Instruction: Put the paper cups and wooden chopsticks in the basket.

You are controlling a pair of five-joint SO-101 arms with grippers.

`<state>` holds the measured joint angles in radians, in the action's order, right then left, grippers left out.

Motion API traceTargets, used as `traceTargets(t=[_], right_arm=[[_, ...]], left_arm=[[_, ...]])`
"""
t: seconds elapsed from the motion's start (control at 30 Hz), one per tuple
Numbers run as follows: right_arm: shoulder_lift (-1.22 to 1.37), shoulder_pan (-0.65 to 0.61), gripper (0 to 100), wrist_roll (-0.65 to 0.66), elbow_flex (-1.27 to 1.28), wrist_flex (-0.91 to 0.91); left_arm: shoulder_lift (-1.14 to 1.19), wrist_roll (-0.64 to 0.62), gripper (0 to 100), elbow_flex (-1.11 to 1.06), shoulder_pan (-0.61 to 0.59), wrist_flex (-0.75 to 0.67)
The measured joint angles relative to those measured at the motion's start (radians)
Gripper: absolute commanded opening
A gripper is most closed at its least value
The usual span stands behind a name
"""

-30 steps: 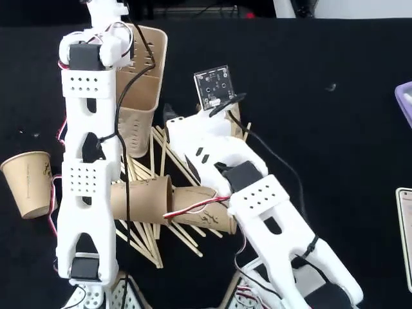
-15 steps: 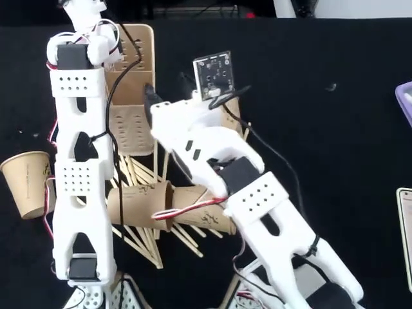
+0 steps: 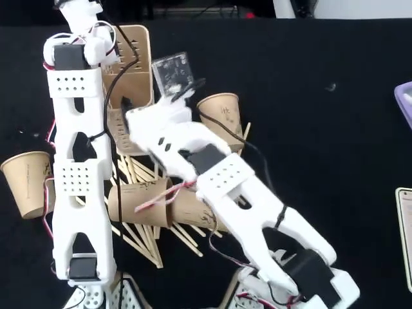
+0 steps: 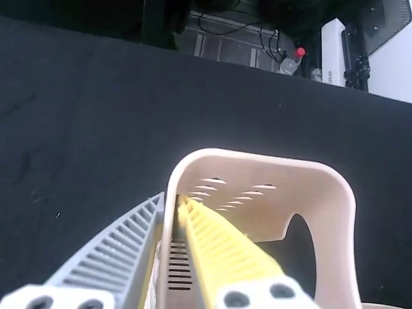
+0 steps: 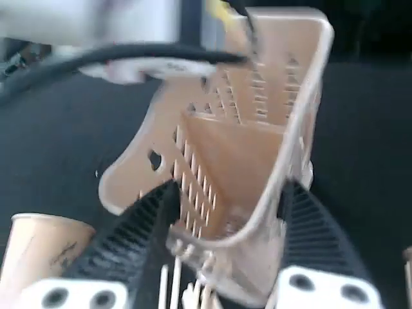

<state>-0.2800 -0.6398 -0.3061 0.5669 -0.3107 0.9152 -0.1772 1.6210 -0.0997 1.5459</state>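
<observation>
My left gripper (image 4: 170, 215) is shut on the side wall of the tan slotted basket (image 4: 257, 174), one finger inside and one outside. In the high view the basket (image 3: 135, 77) is at the back left, beside the left arm. My right gripper (image 5: 225, 219) is open, its black fingers (image 5: 138, 232) straddling the basket's (image 5: 251, 148) lower end. Paper cups: one at the far left (image 3: 26, 183), one behind the right arm (image 3: 222, 114), two lying on their sides (image 3: 138, 201) over a scattered pile of wooden chopsticks (image 3: 148, 241).
Black cloth covers the table (image 3: 322, 129). A purple object (image 3: 405, 96) and a pale flat object (image 3: 405, 232) sit at the right edge. The right half of the table is bare. Both arms reach into the left half.
The right arm has swung left, bringing its gripper from the cups and chopsticks up to the basket. The left gripper has shifted the basket slightly left.
</observation>
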Motion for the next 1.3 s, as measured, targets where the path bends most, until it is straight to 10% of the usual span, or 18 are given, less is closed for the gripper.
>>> traceTargets(t=[0.63, 0.9, 1.3], right_arm=[[0.044, 0.023, 1.1, 0.103, -0.017, 0.012], [0.069, 0.072, 1.1, 0.104, -0.015, 0.08], [0.074, 0.14, 1.0, 0.058, -0.014, 0.081]], left_arm=[[-0.147, -0.005, 21, 0.0, 0.005, -0.129], [-0.325, -0.002, 21, 0.002, 0.005, 0.155], [-0.325, 0.02, 21, 0.0, -0.068, 0.213]])
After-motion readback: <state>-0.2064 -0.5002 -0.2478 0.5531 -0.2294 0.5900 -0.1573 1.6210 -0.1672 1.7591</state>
